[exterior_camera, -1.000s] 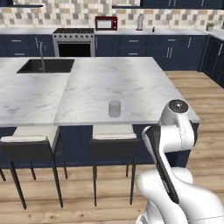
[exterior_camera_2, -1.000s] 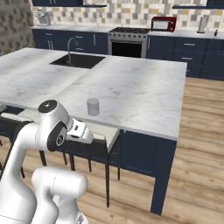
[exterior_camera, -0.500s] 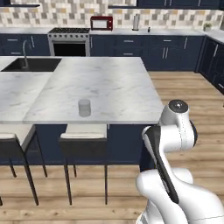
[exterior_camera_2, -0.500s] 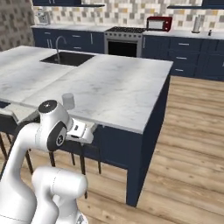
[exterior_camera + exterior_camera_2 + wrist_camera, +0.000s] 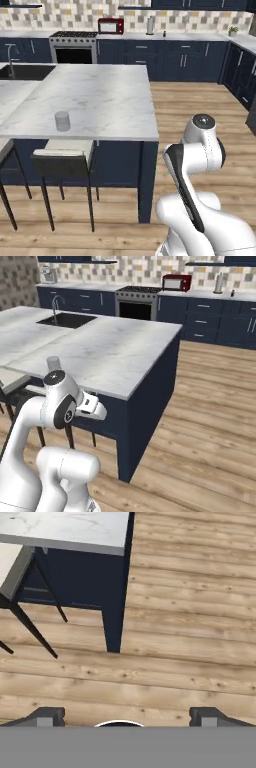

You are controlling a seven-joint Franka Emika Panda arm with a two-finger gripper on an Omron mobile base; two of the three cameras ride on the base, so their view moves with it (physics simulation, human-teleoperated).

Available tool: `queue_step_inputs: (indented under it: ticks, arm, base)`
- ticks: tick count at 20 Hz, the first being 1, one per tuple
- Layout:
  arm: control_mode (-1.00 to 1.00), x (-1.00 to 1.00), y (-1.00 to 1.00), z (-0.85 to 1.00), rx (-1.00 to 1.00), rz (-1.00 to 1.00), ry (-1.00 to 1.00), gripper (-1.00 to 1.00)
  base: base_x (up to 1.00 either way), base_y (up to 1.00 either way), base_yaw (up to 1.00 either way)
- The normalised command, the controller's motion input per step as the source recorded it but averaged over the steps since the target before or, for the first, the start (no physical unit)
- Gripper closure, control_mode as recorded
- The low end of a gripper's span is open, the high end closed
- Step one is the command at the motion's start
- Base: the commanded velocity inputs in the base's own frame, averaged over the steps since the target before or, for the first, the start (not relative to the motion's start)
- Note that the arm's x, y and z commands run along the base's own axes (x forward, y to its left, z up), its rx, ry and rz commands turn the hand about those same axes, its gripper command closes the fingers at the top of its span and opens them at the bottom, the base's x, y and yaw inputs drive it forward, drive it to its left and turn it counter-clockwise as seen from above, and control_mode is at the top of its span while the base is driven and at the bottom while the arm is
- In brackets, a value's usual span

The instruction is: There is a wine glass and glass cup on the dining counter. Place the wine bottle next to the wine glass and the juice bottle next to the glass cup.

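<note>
The glass cup point(image 5: 62, 121), a pale straight-sided tumbler, stands near the front edge of the white marble dining counter point(image 5: 110, 97). In the right base view the glass cup point(image 5: 52, 362) peeks out just behind my arm's upper joint, on the dining counter point(image 5: 115, 348). My gripper point(image 5: 127, 717) hangs open over the wooden floor beside the counter's corner point(image 5: 75, 529), with nothing between its wide-set fingertips point(image 5: 48, 716). The wine glass, the wine bottle and the juice bottle are out of view.
A black sink point(image 5: 67, 319) with a curved tap point(image 5: 56, 303) lies at the counter's far left. A stool point(image 5: 65, 150) stands tucked under the front edge. Behind are a stove point(image 5: 75, 45) and a red microwave point(image 5: 111, 25). Open wooden floor point(image 5: 200, 105) stretches to the right.
The base has driven to the right along the counter, so the whole scene has slid left and the counter's right corner has shifted left too. The gripper has stayed open.
</note>
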Motion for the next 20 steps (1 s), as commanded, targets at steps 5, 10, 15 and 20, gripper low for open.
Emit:
queue_step_inputs:
  ticks: [5,10,15,20]
  arm:
    - [1.0,0.0,0.0,0.0,0.0,0.0,0.0,-1.0]
    - [1.0,0.0,0.0,0.0,0.0,0.0,0.0,-1.0]
    - [1.0,0.0,0.0,0.0,0.0,0.0,0.0,-1.0]
    - [1.0,0.0,0.0,0.0,0.0,0.0,0.0,-1.0]
  base:
    - [-0.23,-0.75,0.1]
    - [-0.16,-0.76,0.07]
    - [0.23,-0.67,0.01]
    - [0.48,-0.56,-0.04]
